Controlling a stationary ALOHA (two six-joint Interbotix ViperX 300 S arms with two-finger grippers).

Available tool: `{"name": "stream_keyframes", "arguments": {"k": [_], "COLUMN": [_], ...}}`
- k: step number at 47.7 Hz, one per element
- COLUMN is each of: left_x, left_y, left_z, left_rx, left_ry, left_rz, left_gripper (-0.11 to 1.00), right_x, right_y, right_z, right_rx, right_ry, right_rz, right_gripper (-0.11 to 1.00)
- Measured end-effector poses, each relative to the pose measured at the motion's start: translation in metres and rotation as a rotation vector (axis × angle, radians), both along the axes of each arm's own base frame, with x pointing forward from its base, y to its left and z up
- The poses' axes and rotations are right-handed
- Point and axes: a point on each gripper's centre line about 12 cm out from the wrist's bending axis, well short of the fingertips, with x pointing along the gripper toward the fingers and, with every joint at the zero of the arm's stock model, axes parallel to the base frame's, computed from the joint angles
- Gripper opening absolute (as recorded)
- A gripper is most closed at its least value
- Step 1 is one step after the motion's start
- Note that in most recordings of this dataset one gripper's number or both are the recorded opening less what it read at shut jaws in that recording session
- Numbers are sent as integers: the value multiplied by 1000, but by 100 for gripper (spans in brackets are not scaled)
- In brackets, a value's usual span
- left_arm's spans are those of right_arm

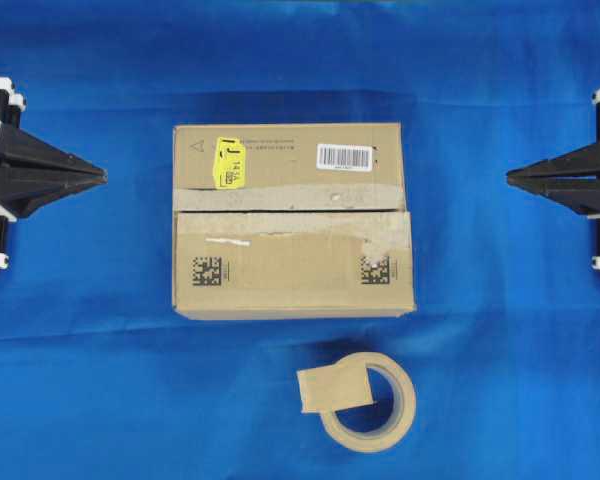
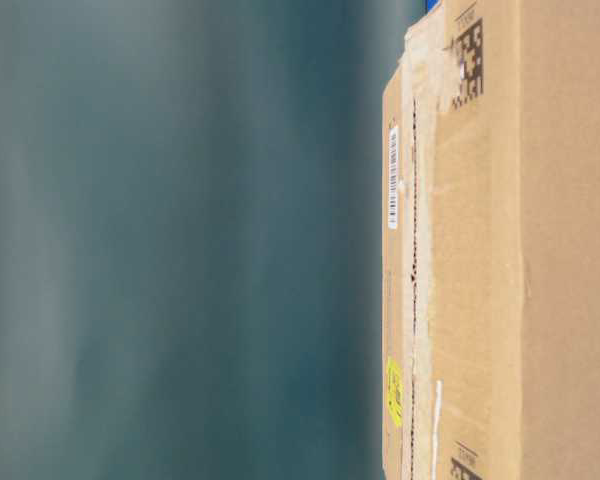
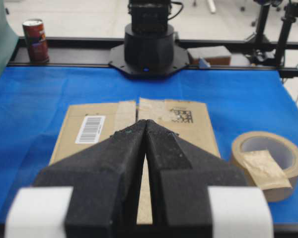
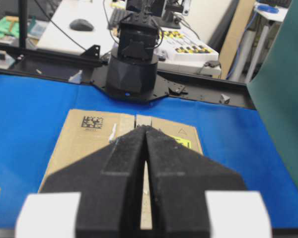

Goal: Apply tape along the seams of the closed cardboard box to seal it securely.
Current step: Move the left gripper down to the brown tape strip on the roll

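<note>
Blue cloth [image 1: 80, 400] is covering the whole work surface, giving me plain contrast. Cardboard box [image 1: 292, 220] is sitting centre frame overhead, flaps shut, the seams [image 1: 280, 210] running left to right and facing up, likely so both arms can reach them. Left gripper [image 1: 102, 175] and right gripper [image 1: 510, 178] are waiting at the frame's left and right edges, both clenched on nothing, well apart from the box. Tape roll [image 1: 385, 410] is lying lower centre; the tape [image 1: 332, 388] is resting across its rim, far from either claw.

Both arms level; fingers [image 3: 145, 130] together
</note>
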Motion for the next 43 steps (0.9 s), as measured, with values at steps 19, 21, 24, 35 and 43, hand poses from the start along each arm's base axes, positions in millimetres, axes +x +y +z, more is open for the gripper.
{"name": "stream_keyframes", "arguments": {"k": [19, 21, 24, 35, 43], "left_x": [12, 15, 19, 40, 64], "left_y": [-35, -42, -53, -87, -107], "left_z": [-13, -15, -22, -45, -60], "left_rx": [246, 272, 327, 584, 720], "left_ry": [26, 23, 35, 59, 89], "left_rz": [-153, -179, -224, -343, -395], "left_gripper": [0, 0, 0, 1, 29], "right_x": [6, 7, 8, 11, 11], "right_y": [-4, -4, -5, -4, -5], "right_z": [-5, -5, -6, -7, -4], "right_rx": [5, 5, 10, 11, 11], "right_ry": [34, 35, 37, 26, 18], "right_rz": [-21, -22, -22, -21, -23], "right_gripper": [0, 0, 0, 0, 0]}}
